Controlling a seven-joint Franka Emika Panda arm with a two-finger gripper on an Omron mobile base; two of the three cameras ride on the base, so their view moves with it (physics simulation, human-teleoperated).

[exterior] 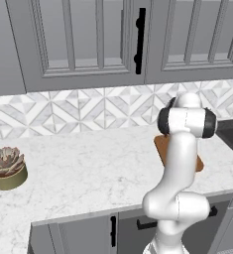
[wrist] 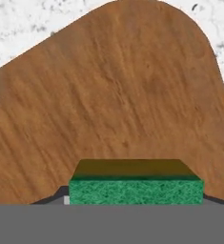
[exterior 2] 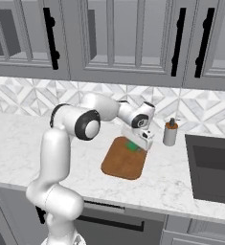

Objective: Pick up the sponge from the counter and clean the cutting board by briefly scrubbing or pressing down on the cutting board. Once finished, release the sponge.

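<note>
The brown cutting board [exterior 2: 122,165] lies on the white marble counter [exterior 2: 18,143], about midway between front and back. My gripper [exterior 2: 135,143] reaches down over the board's far end and is shut on the green sponge [exterior 2: 131,145]. In the hand view the sponge [wrist: 135,190] sits between the dark fingertips [wrist: 60,193], green side toward the camera and yellow layer facing the board [wrist: 118,95] close beneath it. I cannot tell whether sponge and board touch. In the left base view my arm hides most of the board [exterior: 160,145].
A succulent in a yellowish pot [exterior: 8,169] stands at the counter's far left. A small soap dispenser [exterior 2: 170,132] is just right of the board, by the backsplash. A dark sink lies further right. Grey cabinets [exterior 2: 118,38] hang overhead.
</note>
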